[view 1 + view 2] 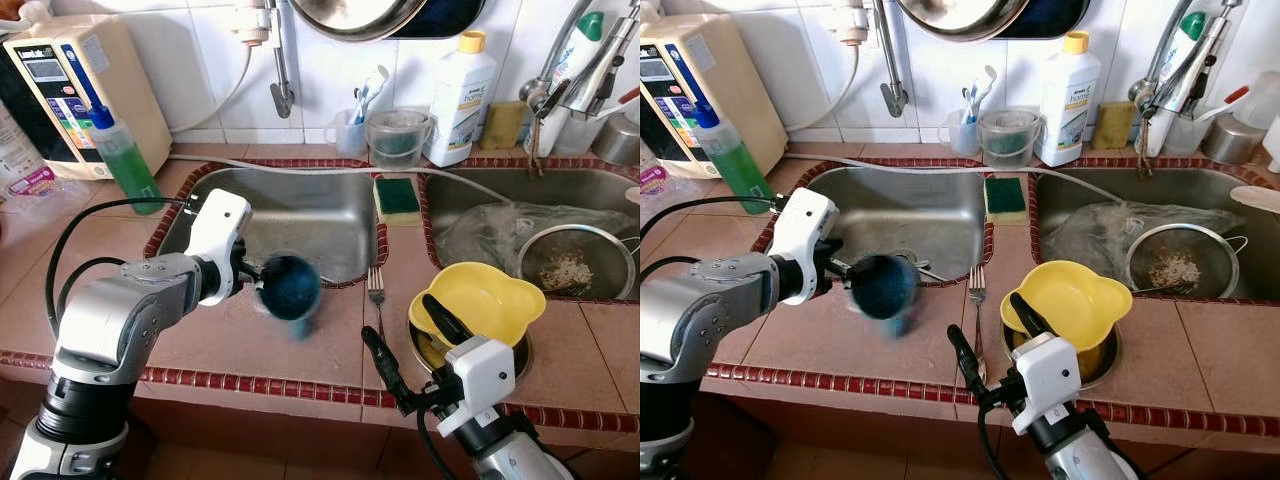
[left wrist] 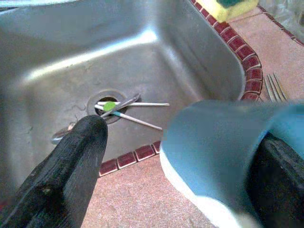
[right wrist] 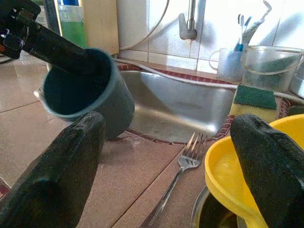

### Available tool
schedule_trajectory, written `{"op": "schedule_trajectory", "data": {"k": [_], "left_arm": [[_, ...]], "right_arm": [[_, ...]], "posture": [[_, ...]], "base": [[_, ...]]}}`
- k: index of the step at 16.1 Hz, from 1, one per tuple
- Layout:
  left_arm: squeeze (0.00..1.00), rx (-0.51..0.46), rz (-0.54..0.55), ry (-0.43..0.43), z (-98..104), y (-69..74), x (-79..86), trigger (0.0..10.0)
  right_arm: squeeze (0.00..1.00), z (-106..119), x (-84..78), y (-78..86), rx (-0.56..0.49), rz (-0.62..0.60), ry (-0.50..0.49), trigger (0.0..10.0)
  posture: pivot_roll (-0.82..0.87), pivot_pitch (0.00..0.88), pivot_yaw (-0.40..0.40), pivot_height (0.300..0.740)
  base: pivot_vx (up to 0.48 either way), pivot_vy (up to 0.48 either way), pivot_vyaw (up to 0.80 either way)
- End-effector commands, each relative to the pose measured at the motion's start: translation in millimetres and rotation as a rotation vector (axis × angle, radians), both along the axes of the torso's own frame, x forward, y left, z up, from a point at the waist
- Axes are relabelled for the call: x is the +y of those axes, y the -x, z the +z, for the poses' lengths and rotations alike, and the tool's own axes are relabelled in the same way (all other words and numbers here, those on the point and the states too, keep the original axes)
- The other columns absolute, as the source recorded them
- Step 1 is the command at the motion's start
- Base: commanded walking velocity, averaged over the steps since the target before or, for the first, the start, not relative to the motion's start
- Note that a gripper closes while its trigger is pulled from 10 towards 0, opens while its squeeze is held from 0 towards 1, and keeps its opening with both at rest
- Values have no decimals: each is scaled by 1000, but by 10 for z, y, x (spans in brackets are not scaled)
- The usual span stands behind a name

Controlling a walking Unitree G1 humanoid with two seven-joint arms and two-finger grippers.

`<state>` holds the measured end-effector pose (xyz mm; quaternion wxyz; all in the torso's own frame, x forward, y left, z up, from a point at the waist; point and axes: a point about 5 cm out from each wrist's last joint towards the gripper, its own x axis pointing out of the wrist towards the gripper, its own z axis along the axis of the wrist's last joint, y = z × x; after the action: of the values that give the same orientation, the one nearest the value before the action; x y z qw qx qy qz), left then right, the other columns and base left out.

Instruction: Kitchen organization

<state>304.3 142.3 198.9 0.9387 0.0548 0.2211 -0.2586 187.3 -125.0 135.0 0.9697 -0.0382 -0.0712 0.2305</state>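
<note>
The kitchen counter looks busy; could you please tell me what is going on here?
The robot's left gripper is open, with a dark blue cup hanging loose on one finger, lifted over the tiled counter just in front of the left sink. The cup looks blurred. The right gripper is open near the counter's front edge, beside the yellow bowl and a fork lying on the counter.

Teal cup (image 1: 291,288), yellow bowl (image 1: 480,298), green-and-yellow sponge (image 1: 397,198).
</note>
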Motion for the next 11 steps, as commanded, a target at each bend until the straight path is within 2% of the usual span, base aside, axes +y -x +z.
{"op": "schedule_trajectory", "data": {"k": [1,2,3,4,5,7,11], "left_arm": [[0,-26,-1,-4,38,1,23,10000],[0,-23,-7,8,39,8,20,10000],[0,-20,-49,41,34,45,7,4353],[0,-16,-81,38,17,76,1,3373],[0,2,-105,37,-15,103,0,0],[0,15,-135,58,-16,134,-13,0],[0,33,-156,46,-49,160,8,0]], "right_arm": [[0,59,6,4,-19,-3,-6,10000],[0,60,6,3,-19,-5,-7,10000],[0,59,4,0,-20,-6,-5,10000],[0,58,0,-1,-21,-10,-1,10000],[0,59,-6,-4,-22,-13,1,10000],[0,59,-8,-4,-21,-15,-1,10000],[0,64,-10,-7,-22,-19,-4,10000]], "posture": [[-242,78,114,740],[-243,80,113,740],[-243,81,114,740],[-244,81,116,740],[-244,82,117,740],[-244,82,117,740],[-242,84,117,740]], "base": [[0,0,0],[0,0,0],[0,0,0],[0,0,0],[0,0,0],[0,0,0],[0,0,0]]}}
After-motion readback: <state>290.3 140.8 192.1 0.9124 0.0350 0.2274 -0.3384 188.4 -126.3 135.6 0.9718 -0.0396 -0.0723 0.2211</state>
